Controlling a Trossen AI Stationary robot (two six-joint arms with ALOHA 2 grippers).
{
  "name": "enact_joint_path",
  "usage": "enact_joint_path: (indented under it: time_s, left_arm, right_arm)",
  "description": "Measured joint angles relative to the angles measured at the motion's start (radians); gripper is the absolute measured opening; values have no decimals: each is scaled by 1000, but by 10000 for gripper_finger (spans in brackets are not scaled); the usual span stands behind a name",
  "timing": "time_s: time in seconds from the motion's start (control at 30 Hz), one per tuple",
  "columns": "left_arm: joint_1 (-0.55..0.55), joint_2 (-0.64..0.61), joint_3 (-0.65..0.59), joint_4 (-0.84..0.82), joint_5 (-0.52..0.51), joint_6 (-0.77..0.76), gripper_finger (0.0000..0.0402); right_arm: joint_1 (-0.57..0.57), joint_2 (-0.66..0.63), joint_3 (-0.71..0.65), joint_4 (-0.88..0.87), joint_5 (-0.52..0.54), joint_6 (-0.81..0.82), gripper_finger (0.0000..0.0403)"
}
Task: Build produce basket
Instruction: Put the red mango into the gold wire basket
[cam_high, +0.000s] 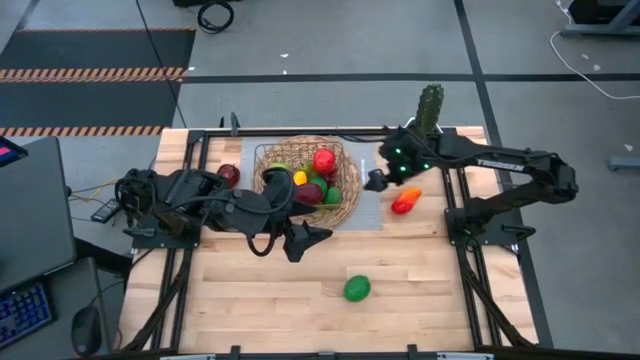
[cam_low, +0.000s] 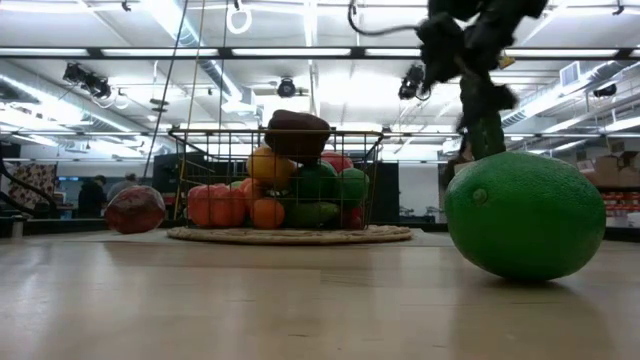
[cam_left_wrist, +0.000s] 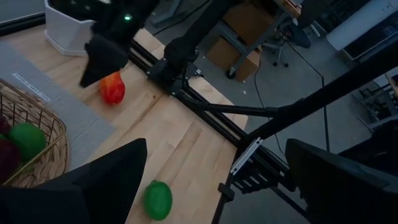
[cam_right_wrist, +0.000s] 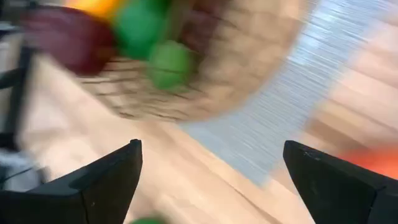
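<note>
**Basket mostly filled, three pieces still out on the table**

The rectangular wire basket (cam_high: 306, 185) sits at the far middle of the wooden table (cam_high: 420, 310), already piled with red, green, yellow and orange toy produce. By my judgement three pieces are left: a green lime (cam_high: 357, 288) on the near boards, an orange-red fruit (cam_high: 405, 201) just right of the basket's grey mat, and a dark red fruit (cam_high: 228, 175) beside its left rim.

The right gripper (cam_high: 377, 181) hangs above the mat's right edge, near the orange-red fruit, jaws spread wide and empty. The left gripper (cam_high: 308, 241) waits in front of the basket, likewise wide apart, holding nothing.
</note>
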Motion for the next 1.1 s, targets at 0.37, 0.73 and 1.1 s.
enact_joint_path:
  time_s: [0.37,0.73,1.1]
  left_arm:
    - [0,0,0,0,-15,7,389]
    - [-8,0,0,-1,-15,39,389]
    - [-24,0,0,-8,-14,53,389]
  right_arm:
    - [48,-24,-1,-306,197,327,393]
    - [83,20,-43,-415,289,582,393]
    - [101,25,-176,-354,311,873,390]
